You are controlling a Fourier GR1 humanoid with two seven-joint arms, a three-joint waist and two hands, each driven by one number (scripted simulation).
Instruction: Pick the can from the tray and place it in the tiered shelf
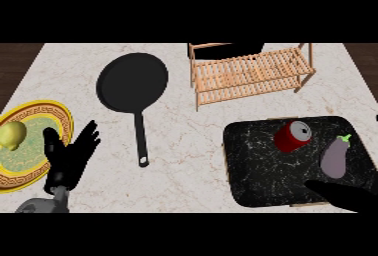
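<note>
Can (294, 136), red with a silver top, lies tilted on the dark marbled tray (255, 170), in its upper middle part; no writing on it can be read. Just to its right on the same tray lies a smooth purple eggplant (335, 158) with a green stem, apart from the can. The tray is a rounded rectangle with white veins. Above it stands the tiered shelf (249, 75), made of pale wooden slats and posts. A round black frying pan (133, 82) with a long thin handle rests on the light marble counter (184, 165). At the left, a yellow plate (44, 117) with an ornate green centre carries a yellowish fruit (12, 135). The left hand (69, 160) rests by the plate, fingers spread and pointing up. The right hand (343, 196) shows only partly at the tray's lower right edge; whether its fingers are apart or together cannot be told
</note>
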